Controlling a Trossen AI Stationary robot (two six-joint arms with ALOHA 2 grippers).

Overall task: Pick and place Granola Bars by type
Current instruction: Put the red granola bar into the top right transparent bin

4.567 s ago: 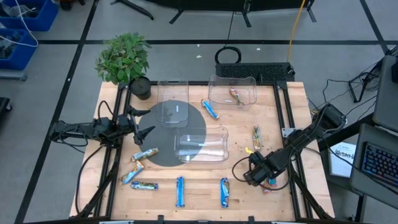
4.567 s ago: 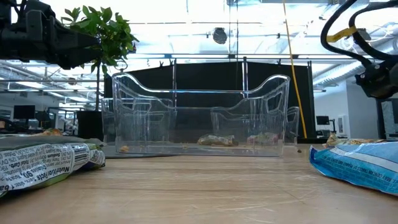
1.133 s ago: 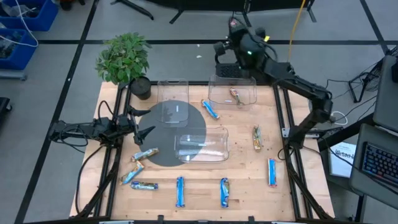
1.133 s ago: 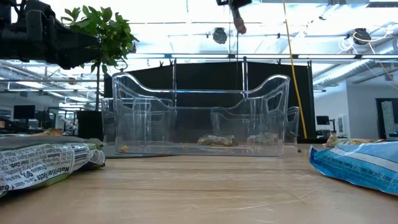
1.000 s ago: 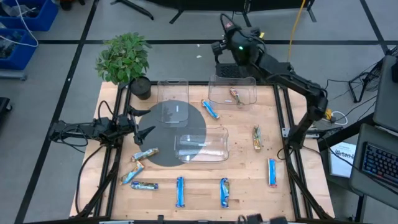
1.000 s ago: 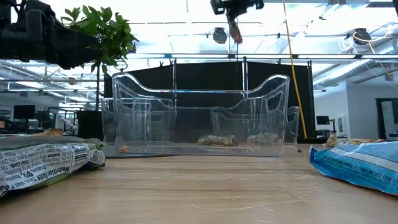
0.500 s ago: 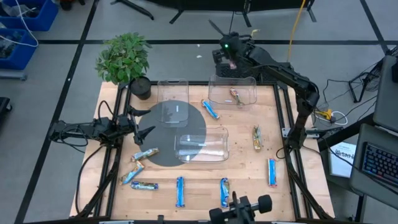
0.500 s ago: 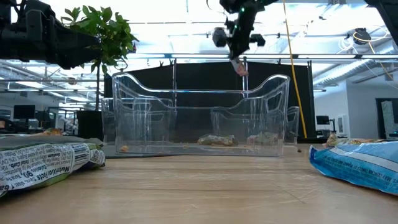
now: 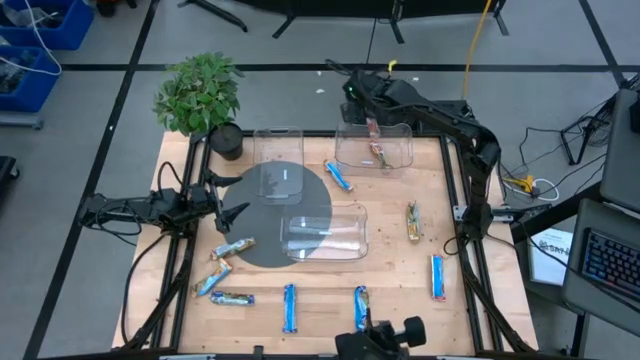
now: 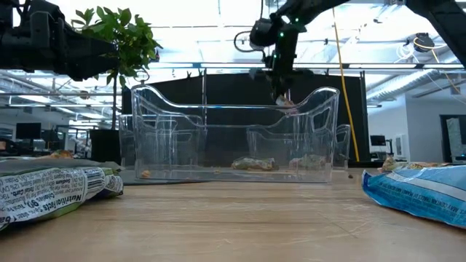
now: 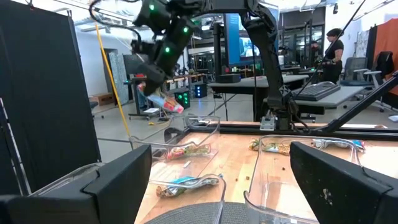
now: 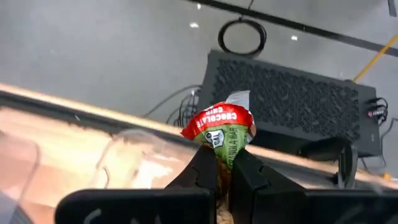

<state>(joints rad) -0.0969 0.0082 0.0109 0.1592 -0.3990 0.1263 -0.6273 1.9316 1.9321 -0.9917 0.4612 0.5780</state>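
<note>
High view: right gripper (image 9: 371, 124) over the far clear bin (image 9: 375, 148), clamped on a red-green granola bar (image 9: 372, 128); a matching bar (image 9: 379, 155) already inside. Left gripper (image 9: 232, 198) parked at the left edge, fingers spread, holding nothing. Blue bars (image 9: 289, 307) strung along the near edge.

Low view: held bar (image 10: 285, 100) dangling at the rear bin's rim; close by, a wrapper (image 10: 51, 191) marked "Nutrition Facts".

Left wrist view: held bar (image 11: 163, 102) pinched above the bin.

Right wrist view: fingers (image 12: 205, 170) nipping the bar (image 12: 220, 132); readable on the red label: "CHOCOLATE", "GRANOLA BAR".
</note>
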